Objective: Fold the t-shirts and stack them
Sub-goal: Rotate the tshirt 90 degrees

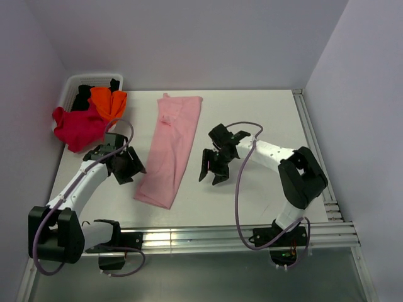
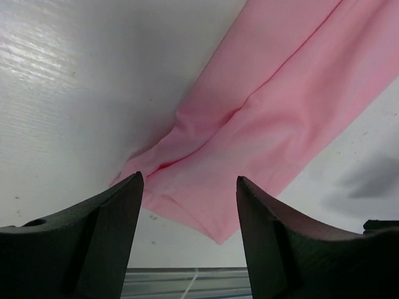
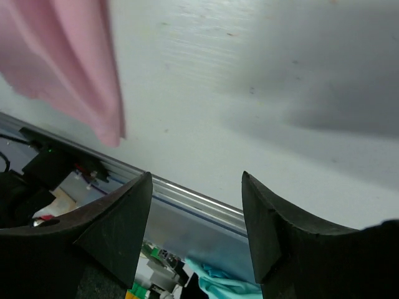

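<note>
A light pink t-shirt (image 1: 171, 148) lies on the white table as a long narrow strip, running from the far middle toward the near left. My left gripper (image 1: 133, 168) hovers open just left of the strip's near end. In the left wrist view the pink t-shirt (image 2: 268, 118) shows its near corner between and beyond the fingers of the empty left gripper (image 2: 189, 177). My right gripper (image 1: 211, 175) is open and empty to the right of the strip. The right wrist view of that gripper (image 3: 196, 174) has the pink t-shirt (image 3: 62, 62) at the upper left. Crimson (image 1: 77, 128), orange (image 1: 108, 102) and black (image 1: 82, 99) t-shirts are heaped at the far left.
A white basket (image 1: 70, 83) in the far left corner holds the heap, and the crimson shirt spills over its front. Metal rails run along the table's near edge (image 1: 239, 234) and right edge (image 1: 313, 145). Walls stand close on the left, back and right.
</note>
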